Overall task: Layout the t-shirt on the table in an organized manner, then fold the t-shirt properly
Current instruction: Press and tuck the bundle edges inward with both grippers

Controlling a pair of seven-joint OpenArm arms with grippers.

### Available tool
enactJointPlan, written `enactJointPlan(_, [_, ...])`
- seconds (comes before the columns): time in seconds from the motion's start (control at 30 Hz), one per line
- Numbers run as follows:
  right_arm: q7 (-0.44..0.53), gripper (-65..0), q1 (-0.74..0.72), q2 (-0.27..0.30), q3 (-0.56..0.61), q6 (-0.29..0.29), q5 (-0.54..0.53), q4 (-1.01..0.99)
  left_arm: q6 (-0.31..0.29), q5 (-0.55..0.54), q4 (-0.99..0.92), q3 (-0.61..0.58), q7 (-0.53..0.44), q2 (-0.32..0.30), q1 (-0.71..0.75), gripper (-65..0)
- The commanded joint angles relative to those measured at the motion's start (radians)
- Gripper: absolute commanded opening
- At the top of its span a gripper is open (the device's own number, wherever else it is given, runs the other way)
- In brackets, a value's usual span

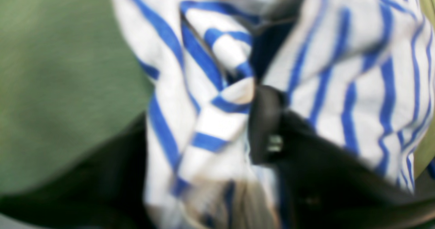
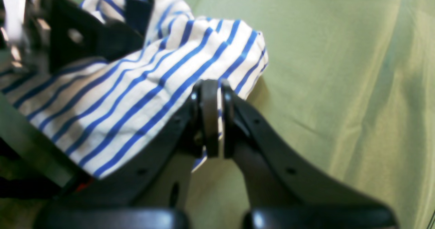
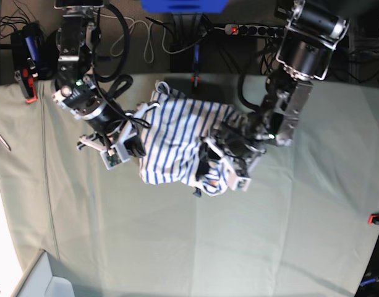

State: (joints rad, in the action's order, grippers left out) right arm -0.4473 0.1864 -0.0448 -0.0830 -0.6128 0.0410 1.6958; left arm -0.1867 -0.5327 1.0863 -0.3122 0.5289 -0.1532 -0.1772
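The t-shirt [image 3: 177, 145] sits bunched near the middle of the table [image 3: 288, 241], toward the far edge, with both arms at it. From the base view it reads as a crumpled striped heap, wider on my right-arm side and knotted into a tight wad on my left-arm side.

My right gripper [image 2: 213, 120] is shut and empty above the cloth; the right wrist view shows a sliver of striped fabric behind the fingers, with the rest of that panel draping away in a fairly smooth sheet.

My left gripper [image 1: 258, 120] is buried in folds. The left wrist view is badly blurred, so I cannot tell whether it is closed on fabric or only pushed against it. A dark patch among the stripes may be the neck label, though I would not swear to it.

Handling judgement: light, limp cotton with no stiffness to lean on. It will sag, twist and cling to the tablecloth when dragged, and a thin single-layer pinch could slip. Nothing fragile here.

Best holds, I think, are seams and corners: the two shoulder points or the two hem corners, taken well apart so the weight of the cloth pulls it flat. The wad under my left arm needs shaking out first.
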Motion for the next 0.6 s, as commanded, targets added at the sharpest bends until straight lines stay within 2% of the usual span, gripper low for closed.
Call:
enactJointPlan(0.0, [0.025, -65.0, -0.009, 0.0, 0.001, -0.003, -0.016, 0.017, -0.012, 0.007, 0.012, -0.021, -0.011, -0.001, -0.011, -48.0])
enactJointPlan(0.1, [0.025, -65.0, -0.023, 0.001, -0.002, -0.003, -0.016, 0.017, -0.012, 0.035, 0.012, -0.049, -0.069, -0.003, -0.011, -64.1])
enactJointPlan(0.37, [0.037, -65.0, -0.06, -0.016, 0.004, -0.006, -0.022, 0.014, -0.012, 0.085, 0.012, -0.051, -0.083, -0.003, -0.057, -64.9])
enactJointPlan(0.47, [0.078, -65.0, -0.135, -0.057, 0.002, -0.008, -0.056, -0.089, -0.012, 0.084, 0.012, -0.043, -0.083, -0.003, -0.06, -64.9])
enactJointPlan(0.57, [0.13, -65.0, -0.219, -0.054, 0.01, -0.008, -0.132, -0.244, -0.012, 0.084, 0.012, -0.043, -0.083, -0.003, -0.057, -64.9])
